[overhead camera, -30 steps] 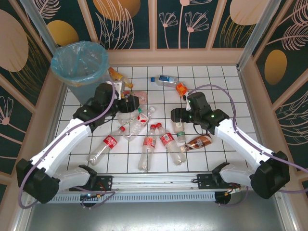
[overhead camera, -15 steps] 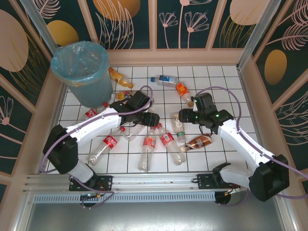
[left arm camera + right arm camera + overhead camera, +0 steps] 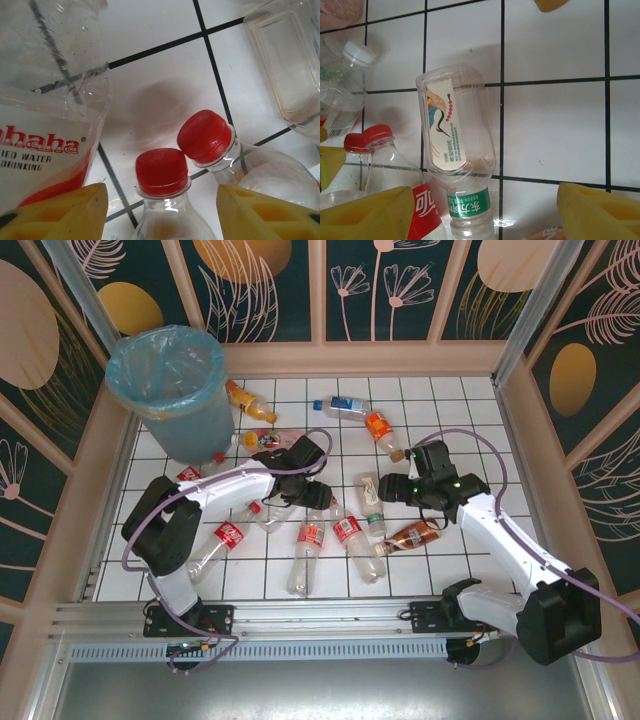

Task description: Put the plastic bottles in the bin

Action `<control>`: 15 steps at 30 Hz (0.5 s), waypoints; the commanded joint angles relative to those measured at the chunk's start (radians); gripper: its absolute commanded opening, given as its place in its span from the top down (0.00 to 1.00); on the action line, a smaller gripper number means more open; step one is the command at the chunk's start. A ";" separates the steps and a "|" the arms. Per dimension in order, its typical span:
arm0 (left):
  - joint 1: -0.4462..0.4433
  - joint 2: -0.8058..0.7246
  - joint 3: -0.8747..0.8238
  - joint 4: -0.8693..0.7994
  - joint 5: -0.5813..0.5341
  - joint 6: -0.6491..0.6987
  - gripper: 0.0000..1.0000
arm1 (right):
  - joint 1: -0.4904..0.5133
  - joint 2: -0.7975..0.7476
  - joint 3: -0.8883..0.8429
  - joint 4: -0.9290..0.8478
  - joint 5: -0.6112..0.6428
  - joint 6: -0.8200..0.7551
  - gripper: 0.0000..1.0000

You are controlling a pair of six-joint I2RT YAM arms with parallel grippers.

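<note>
Nearest the arm bases, three red-labelled plastic bottles (image 3: 308, 552) lie flat on the white tiled tabletop (image 3: 460, 410), their caps fanned between 11 and 2 o'clock. A brown-labelled bottle (image 3: 412, 534) points its cap toward 8.

The left gripper (image 3: 161, 200) has its yellow fingers (image 3: 55, 212) spread apart, untouching, either side of a red-capped bottle (image 3: 162, 172). At its 10 o'clock a label (image 3: 40, 150) reads "ahaha", "WATER", "DRINKING".

The right gripper (image 3: 485, 192) likewise stands open, flanking a clear bottle (image 3: 457, 130) with a crane picture and a green band. Its base lies at 12, its neck at 6.

Farther off, an orange-labelled bottle (image 3: 378, 428) points to 5 and a blue-labelled bottle (image 3: 348, 406) to 9. The bin (image 3: 170, 380) stands upright at the tabletop's 10 o'clock corner.
</note>
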 commanded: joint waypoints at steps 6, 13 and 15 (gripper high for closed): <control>-0.001 0.041 0.018 0.013 0.000 0.015 0.42 | -0.005 -0.045 -0.017 0.002 0.007 0.021 0.24; -0.001 0.034 -0.029 0.019 0.023 0.018 0.44 | -0.007 -0.057 -0.020 -0.002 0.017 0.021 0.24; -0.001 0.046 -0.027 0.014 0.033 0.023 0.46 | -0.007 -0.049 -0.023 0.004 0.009 0.025 0.24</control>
